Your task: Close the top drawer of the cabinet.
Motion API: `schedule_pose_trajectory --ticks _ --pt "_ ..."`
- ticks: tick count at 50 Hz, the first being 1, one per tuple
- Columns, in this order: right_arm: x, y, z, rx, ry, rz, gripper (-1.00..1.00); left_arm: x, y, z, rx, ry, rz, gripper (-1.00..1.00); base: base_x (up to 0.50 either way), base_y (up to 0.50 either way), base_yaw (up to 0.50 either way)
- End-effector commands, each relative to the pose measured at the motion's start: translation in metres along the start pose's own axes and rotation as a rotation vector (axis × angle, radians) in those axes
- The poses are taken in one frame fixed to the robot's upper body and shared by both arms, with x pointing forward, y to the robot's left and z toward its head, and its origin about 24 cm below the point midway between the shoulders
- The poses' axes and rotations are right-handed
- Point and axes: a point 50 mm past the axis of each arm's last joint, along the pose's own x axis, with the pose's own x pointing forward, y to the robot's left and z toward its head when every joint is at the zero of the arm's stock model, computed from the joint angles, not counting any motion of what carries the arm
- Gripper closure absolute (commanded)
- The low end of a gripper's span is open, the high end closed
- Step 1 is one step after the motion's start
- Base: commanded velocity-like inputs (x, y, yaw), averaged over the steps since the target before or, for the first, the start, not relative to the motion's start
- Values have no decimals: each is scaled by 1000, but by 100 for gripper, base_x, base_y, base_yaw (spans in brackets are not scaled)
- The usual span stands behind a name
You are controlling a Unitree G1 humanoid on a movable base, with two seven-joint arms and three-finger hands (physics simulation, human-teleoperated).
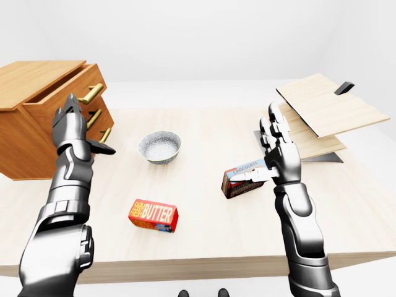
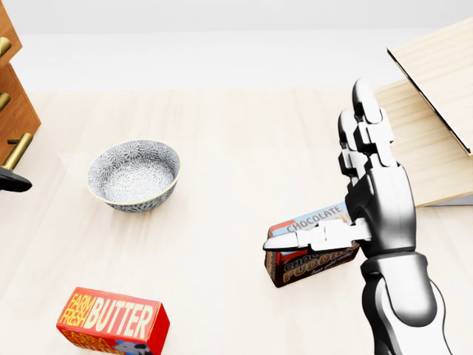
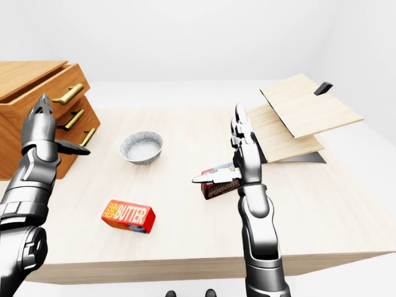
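Note:
The wooden cabinet (image 1: 28, 124) stands at the left end of the table. Its top drawer (image 1: 65, 93) is pulled out a little, with a brass handle (image 1: 91, 93) on its face. My left hand (image 1: 71, 120) is open, fingers raised just in front of the drawer faces, below the top handle, thumb pointing right. It is not touching the handle that I can tell. My right hand (image 1: 275, 145) is open and upright over the right half of the table, holding nothing.
A patterned bowl (image 2: 134, 175) sits mid-table. A red butter box (image 2: 112, 322) lies near the table's near edge. A chocolate pudding box (image 2: 310, 255) lies just behind my right thumb. Stacked wooden boards (image 1: 322, 114) lie at the right.

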Motion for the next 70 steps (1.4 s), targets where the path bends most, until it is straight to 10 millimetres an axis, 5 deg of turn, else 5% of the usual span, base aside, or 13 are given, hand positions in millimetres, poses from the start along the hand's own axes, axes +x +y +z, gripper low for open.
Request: schedule_pose_trajectory --ticks 1,33,44,70 --pt "-1 1 -1 0 5 2 -100 14 28 -3 17 45 71 -100 0 0 0" --pt "-1 -3 -5 -4 24 -6 -100 30 44 16 174 57 -16 -100 0 0 0" --pt "-3 -5 -6 0 27 -9 -100 28 41 0 339 99 -205 -100 0 0 0" --pt "0 -5 -5 5 20 -15 -100 29 51 -8 517 145 -272 -100 0 0 0"
